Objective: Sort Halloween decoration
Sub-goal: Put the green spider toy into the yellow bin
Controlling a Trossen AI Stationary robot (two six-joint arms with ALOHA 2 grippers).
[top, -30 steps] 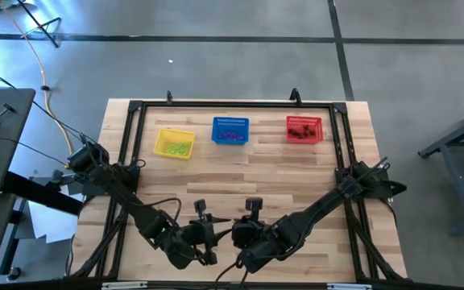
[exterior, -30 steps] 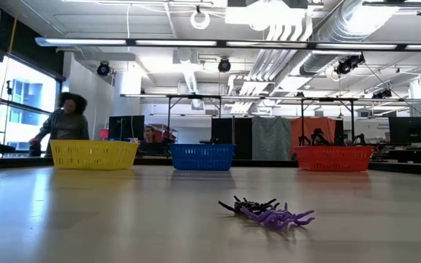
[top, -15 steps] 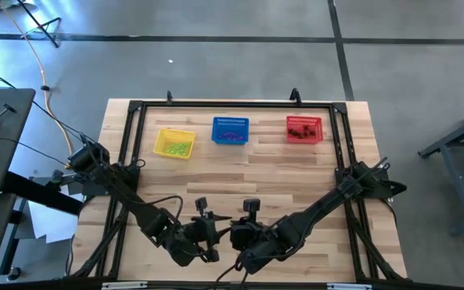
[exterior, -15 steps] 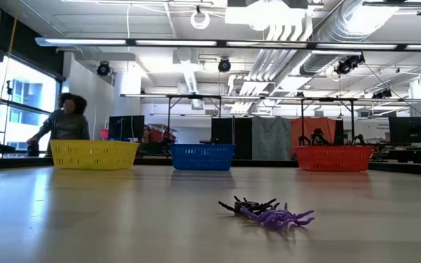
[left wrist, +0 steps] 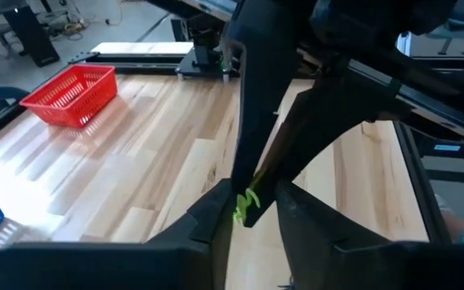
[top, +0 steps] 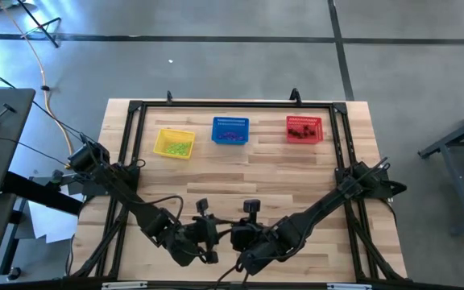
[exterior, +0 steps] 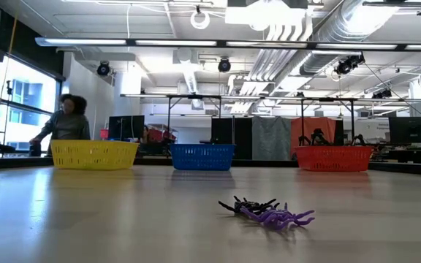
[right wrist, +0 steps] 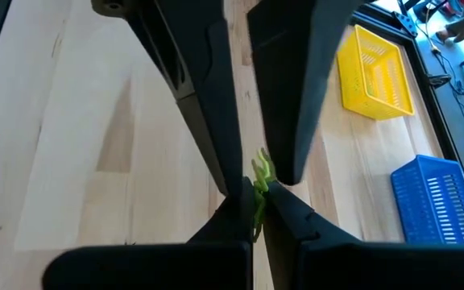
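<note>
Wood table (top: 240, 173), baskets along far edge: yellow basket (top: 174, 143), blue basket (top: 230, 130), red basket (top: 304, 129). Left gripper (left wrist: 252, 211) and right gripper (right wrist: 254, 193) meet tip to tip at near edge, right pinching one yellow-green spider (right wrist: 259, 179), left still closing on it. Purple spider (exterior: 278, 217) and black spider (exterior: 248, 204) lie loose on table nearby

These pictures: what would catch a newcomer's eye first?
Both grippers meet at the table's near edge, the right gripper pinching one yellow-green spider and the left gripper still closing on it. Along the far side stand the yellow basket, blue basket and red basket.
</note>
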